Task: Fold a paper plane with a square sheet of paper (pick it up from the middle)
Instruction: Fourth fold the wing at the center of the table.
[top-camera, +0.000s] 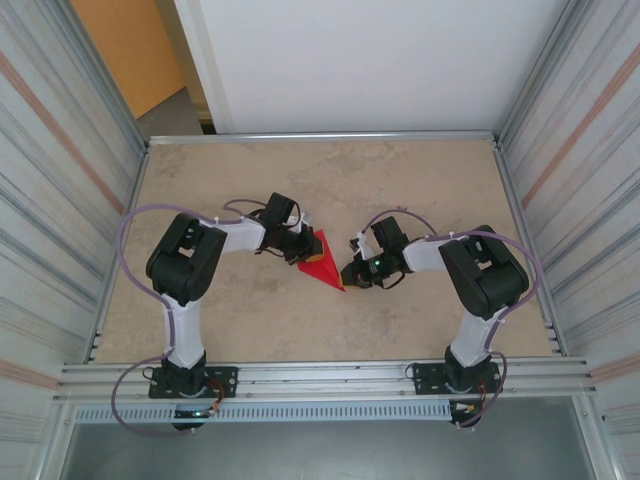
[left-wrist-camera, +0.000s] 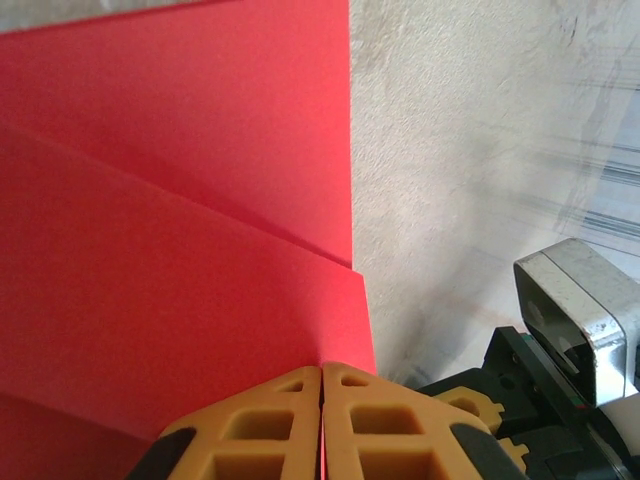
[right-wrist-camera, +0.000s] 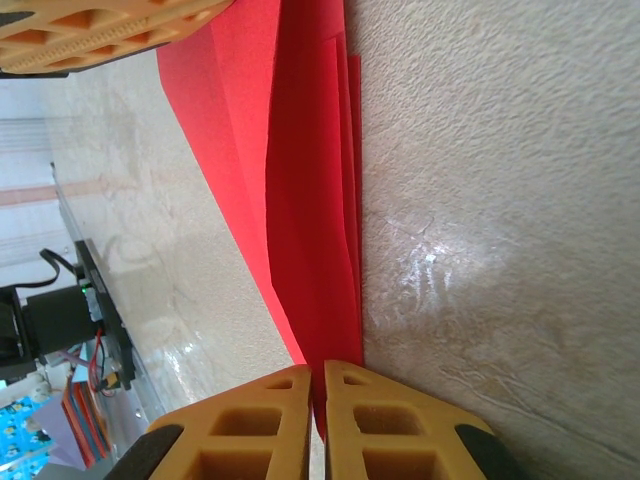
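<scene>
My right hand (top-camera: 350, 272) is pinched together on the pointed near tip of the red paper plane (top-camera: 322, 262), which sits at the middle of the counter (top-camera: 400, 180) (layered folds, not finished, I judge). Just beyond it, my left hand (top-camera: 300, 248) is clamped on the wider far edge. Gripping both ends should hold the layers taut and aligned for the next crease.
</scene>
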